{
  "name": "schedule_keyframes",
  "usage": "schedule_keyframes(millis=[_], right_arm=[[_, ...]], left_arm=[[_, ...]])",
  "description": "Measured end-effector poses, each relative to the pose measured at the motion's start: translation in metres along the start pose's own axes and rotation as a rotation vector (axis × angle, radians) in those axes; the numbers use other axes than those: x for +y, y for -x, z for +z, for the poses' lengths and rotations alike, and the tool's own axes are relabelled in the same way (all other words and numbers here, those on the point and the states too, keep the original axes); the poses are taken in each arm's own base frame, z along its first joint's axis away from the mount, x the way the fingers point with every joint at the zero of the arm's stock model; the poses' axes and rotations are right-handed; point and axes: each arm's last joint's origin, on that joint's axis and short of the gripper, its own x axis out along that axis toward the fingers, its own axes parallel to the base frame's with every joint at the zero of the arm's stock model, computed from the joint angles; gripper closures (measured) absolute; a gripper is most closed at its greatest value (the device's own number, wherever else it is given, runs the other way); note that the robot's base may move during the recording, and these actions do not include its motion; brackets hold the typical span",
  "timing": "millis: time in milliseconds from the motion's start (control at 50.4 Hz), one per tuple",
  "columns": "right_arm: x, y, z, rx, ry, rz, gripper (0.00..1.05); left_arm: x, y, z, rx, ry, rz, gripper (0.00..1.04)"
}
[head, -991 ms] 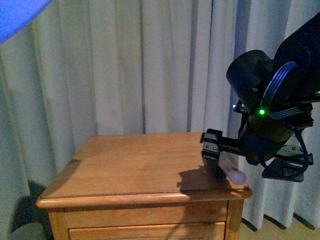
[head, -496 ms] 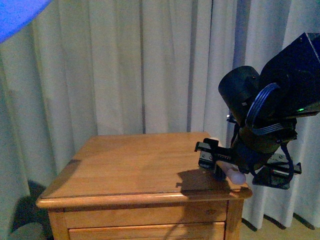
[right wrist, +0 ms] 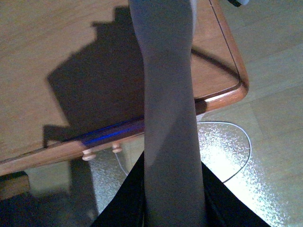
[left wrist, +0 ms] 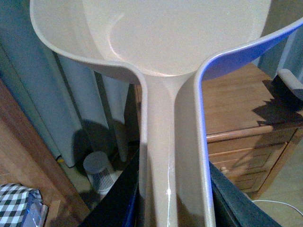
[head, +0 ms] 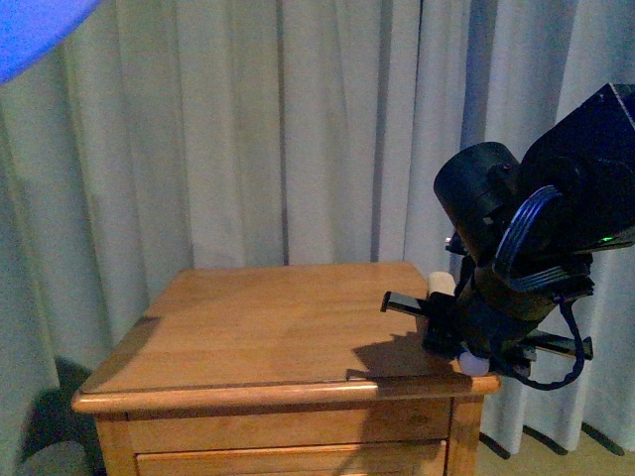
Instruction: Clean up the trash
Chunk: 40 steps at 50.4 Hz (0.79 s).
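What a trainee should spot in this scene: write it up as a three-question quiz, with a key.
1. True or false: the left gripper holds the beige dustpan by its handle.
2. What hangs behind the wooden nightstand? A) curtains B) a mirror C) a bookshelf
3. Fill in: the right gripper is shut on a long grey ____ that crosses the nightstand's front edge.

Key: 1 true; 2 A; 3 handle.
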Motion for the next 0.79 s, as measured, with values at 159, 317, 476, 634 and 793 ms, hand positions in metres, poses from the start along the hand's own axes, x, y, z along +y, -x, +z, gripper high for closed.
schedule_keyframes(millis=[159, 317, 476, 634, 793], right_arm=[[-0.006, 0.028, 0.005, -0.107, 0.062, 0.034, 0.84], [-0.020, 0.082, 0.017, -0.308, 0.149, 0.055, 0.84], [-0.046, 0.149, 0.007, -0.501, 0.237, 0.046, 0.84], [-0.067, 0.188, -0.024, -0.563, 0.290, 0.040, 0.84], [-0.084, 0.222, -0.053, -0.628, 0.308, 0.031, 0.84]], left_arm=[[0.000, 0.000, 0.000, 0.000, 0.000, 0.000, 0.77], [0.000, 0.000, 0.000, 0.000, 0.000, 0.000, 0.77], [0.000, 0.000, 0.000, 0.000, 0.000, 0.000, 0.77], [0.000, 0.000, 0.000, 0.000, 0.000, 0.000, 0.77], [0.000, 0.000, 0.000, 0.000, 0.000, 0.000, 0.77]])
